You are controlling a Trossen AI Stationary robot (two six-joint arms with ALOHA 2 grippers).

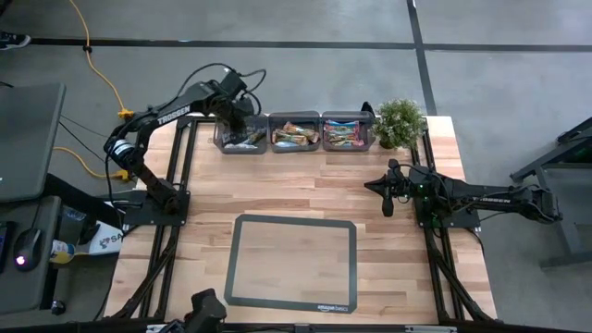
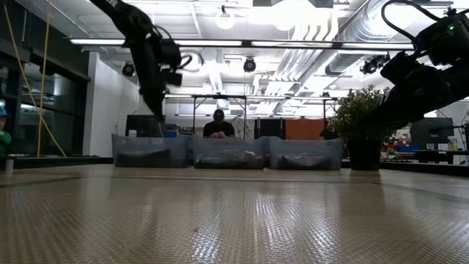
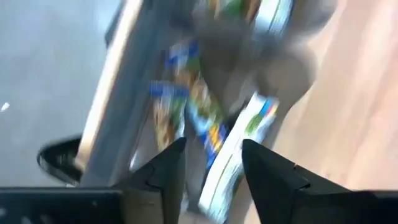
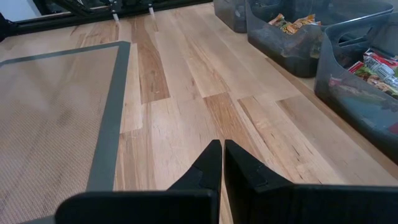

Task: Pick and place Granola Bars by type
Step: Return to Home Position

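Observation:
Three clear bins stand in a row at the table's far edge, each holding granola bars. The left bin [image 1: 242, 135] holds blue-and-white wrapped bars [image 3: 205, 118], the middle bin [image 1: 294, 132] orange-brown ones [image 4: 289, 23], the right bin [image 1: 347, 131] red and green ones [image 4: 379, 65]. My left gripper [image 1: 233, 120] [image 3: 211, 162] reaches down, partly open and closing, just above the left bin, fingers pointing down, with nothing pinched between them; the bars lie in the bin below. My right gripper [image 1: 387, 199] [image 4: 222, 149] waits shut, low over the wood at the table's right.
A small potted plant [image 1: 400, 120] stands right of the bins at the far right corner. A grey-framed mat [image 1: 292, 262] lies on the near middle of the table. Bare wood lies between the mat and the bins. A person sits in the room beyond the table [image 2: 218, 126].

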